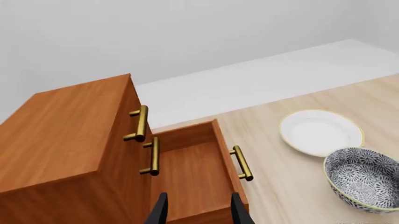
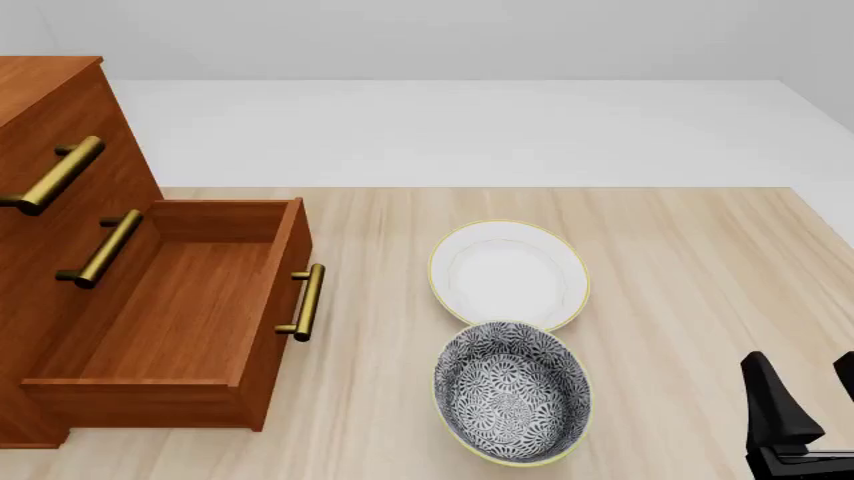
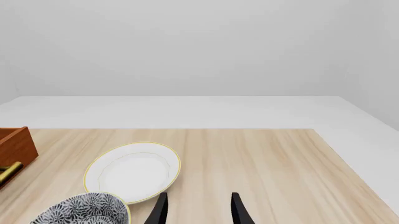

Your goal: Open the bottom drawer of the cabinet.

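wooden table | bottom drawer pulled out (bare inside) | bowl bare

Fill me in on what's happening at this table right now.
The bottom drawer of the cabinet is pulled well out and looks empty; the two upper drawers are shut. Neither arm holds anything. The left gripper hangs open on the near side of the open drawer, and the right gripper sits open at the table's near right. A white plate and a patterned bowl sit beside the cabinet.
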You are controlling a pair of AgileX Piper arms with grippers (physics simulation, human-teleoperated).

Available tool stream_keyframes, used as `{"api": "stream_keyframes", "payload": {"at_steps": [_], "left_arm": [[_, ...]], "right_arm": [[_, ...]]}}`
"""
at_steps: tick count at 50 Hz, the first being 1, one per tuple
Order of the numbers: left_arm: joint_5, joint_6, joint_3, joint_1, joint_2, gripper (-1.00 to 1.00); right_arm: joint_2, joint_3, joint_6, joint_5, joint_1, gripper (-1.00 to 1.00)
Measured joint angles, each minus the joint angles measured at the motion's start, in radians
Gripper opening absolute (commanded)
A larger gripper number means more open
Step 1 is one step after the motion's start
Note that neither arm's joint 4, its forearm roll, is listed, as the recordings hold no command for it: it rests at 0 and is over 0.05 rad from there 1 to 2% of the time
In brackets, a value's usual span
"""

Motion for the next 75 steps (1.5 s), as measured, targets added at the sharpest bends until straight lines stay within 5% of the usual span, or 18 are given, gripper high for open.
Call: {"api": "stream_keyframes", "payload": {"at_steps": [41,59,75], "left_arm": [[0.014,-0.020,-0.073,-0.144,0.000,1.00],[0.016,-0.017,-0.090,-0.127,0.000,1.00],[0.048,0.006,-0.141,-0.019,0.000,1.00]], "right_arm": [[0.000,0.000,0.000,0.000,0.000,1.00],[0.000,0.000,0.000,0.000,0.000,1.00],[0.000,0.000,0.000,0.000,0.000,1.00]]}}
